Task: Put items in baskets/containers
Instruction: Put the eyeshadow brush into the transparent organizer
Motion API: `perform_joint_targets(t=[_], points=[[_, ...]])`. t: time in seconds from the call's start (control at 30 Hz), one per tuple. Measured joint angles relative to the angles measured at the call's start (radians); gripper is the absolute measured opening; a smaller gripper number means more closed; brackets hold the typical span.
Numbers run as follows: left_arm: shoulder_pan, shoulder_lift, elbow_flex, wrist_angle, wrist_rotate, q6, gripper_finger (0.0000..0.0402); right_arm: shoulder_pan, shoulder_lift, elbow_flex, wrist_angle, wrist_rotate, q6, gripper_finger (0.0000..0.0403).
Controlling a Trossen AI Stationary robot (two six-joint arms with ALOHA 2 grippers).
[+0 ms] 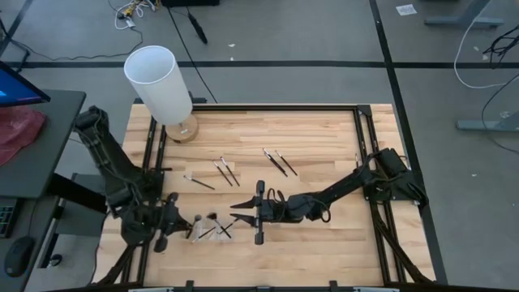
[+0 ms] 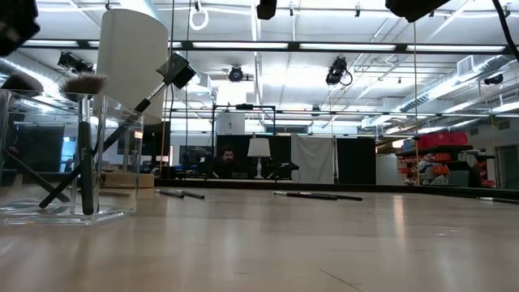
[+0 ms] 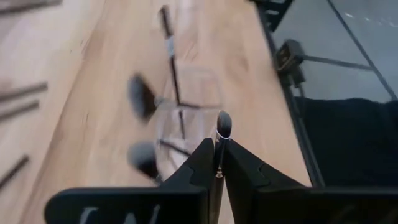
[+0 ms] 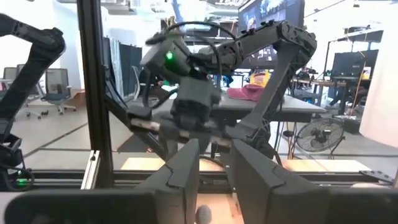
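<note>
A small clear container (image 1: 212,229) stands near the table's front, left of centre, with several dark brushes leaning in it (image 2: 81,162). My left gripper (image 3: 217,149) hovers just left of and above it (image 1: 180,221), shut on one brush whose grey tip (image 3: 224,123) sticks out past the fingers. Several loose brushes (image 1: 199,182) (image 1: 227,171) (image 1: 278,163) lie flat on the wood farther back. My right gripper (image 1: 240,208) hangs level just right of the container, its fingers a little apart (image 4: 214,155), holding nothing that I can make out. My left gripper pinches the brush's thin handle (image 3: 217,163) between its two fingers. The brush lies along the fingers and points out ahead of them. The fingers slant down from the table's left toward the container, and the brush is clear of the table, above the container's near wall.
A tall white cylinder on a round wooden base (image 1: 160,81) stands at the far left corner. Black frame rails (image 1: 366,162) run along the table's sides. Bare wood lies in front of the right arm.
</note>
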Motion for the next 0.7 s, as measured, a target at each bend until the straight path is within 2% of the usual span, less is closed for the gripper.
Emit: perform_joint_targets(t=[0.17, 0.37, 0.7], points=[[0.028, 0.0, -0.041, -0.017, 0.003, -0.103, 0.0033, -0.007, 0.0, 0.0, 0.001, 0.0, 0.001, 0.0093], [0.048, 0.0, -0.055, -0.017, 0.019, -0.109, 0.0036, -0.006, 0.001, 0.0, 0.006, 0.0, 0.001, 0.0093], [0.058, 0.0, -0.055, -0.036, 0.026, -0.122, 0.0115, -0.007, 0.001, 0.0, 0.005, 0.0, 0.001, 0.0094]])
